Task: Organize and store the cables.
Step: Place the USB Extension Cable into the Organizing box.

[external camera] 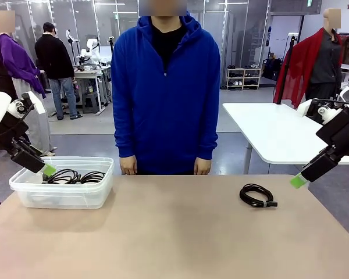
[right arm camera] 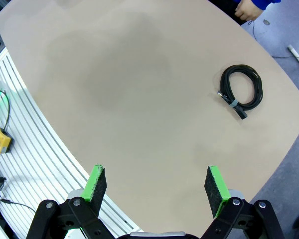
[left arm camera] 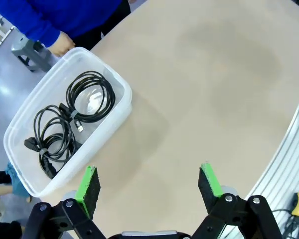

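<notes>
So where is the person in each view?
Front: person standing centre, behind the table.
Left wrist: blue sleeve and hand, top left, by the bin.
Right wrist: a hand, top right corner.
Shared landmark: the table.

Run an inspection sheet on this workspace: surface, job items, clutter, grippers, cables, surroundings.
Surface: tan table, bare apart from the items below.
Job's things: clear bin at the far edge on the robot's left, upright, no lid on it.
Clutter: nothing seen.
Grippers: left gripper open and empty, raised beside the bin; right gripper open and empty, raised over the table's right side.
Cables: at least two black coils in the bin; one loose coil lies on the table on the robot's right, not yet stored.
Surroundings: person in a blue hoodie stands at the far edge, hands down and touching nothing; white table behind on the right.
</notes>
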`<state>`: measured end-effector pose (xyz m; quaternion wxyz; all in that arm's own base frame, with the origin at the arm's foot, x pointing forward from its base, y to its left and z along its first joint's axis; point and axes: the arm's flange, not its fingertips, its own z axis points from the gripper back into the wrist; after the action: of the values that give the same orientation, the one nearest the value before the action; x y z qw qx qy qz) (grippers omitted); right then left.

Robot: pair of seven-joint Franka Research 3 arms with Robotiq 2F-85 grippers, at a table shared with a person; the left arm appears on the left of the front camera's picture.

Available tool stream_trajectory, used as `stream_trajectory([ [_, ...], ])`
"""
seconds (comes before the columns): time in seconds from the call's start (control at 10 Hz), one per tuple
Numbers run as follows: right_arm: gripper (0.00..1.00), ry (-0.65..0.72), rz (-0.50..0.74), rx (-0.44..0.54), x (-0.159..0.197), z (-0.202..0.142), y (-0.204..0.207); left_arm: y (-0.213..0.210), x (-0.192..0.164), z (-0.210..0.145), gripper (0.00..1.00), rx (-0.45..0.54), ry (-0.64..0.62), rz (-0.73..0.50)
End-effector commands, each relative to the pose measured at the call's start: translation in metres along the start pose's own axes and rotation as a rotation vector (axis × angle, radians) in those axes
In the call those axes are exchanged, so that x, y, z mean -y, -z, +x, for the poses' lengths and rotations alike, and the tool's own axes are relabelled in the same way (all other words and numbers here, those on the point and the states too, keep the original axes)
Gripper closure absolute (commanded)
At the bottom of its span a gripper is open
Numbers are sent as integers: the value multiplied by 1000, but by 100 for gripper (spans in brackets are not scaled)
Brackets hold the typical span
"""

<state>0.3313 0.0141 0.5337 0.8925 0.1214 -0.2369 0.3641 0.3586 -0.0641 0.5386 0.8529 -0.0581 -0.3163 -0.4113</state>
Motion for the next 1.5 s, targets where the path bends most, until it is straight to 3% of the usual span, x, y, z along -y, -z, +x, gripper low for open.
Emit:
stream_trajectory([
  [0.0, 0, 2, -11, -13, 0, -1, 0, -1, 1, 0, 0, 0, 0, 1],
  [0.7, 0, 2, -11, -13, 0, -1, 0, 0, 0, 0, 0, 0, -1, 0],
  [0.9, 0, 2, -11, -13, 0, -1, 0, -47, -4, -15, 0, -25, 129, -78],
  [1.2, 0, 2, -11, -13, 0, -1, 0, -94, -7, -55, 0, -42, 197, -48],
  [1.4, 0, 2, -11, -13, 0, -1, 0, -106, -7, -78, 0, 11, 230, -5],
])
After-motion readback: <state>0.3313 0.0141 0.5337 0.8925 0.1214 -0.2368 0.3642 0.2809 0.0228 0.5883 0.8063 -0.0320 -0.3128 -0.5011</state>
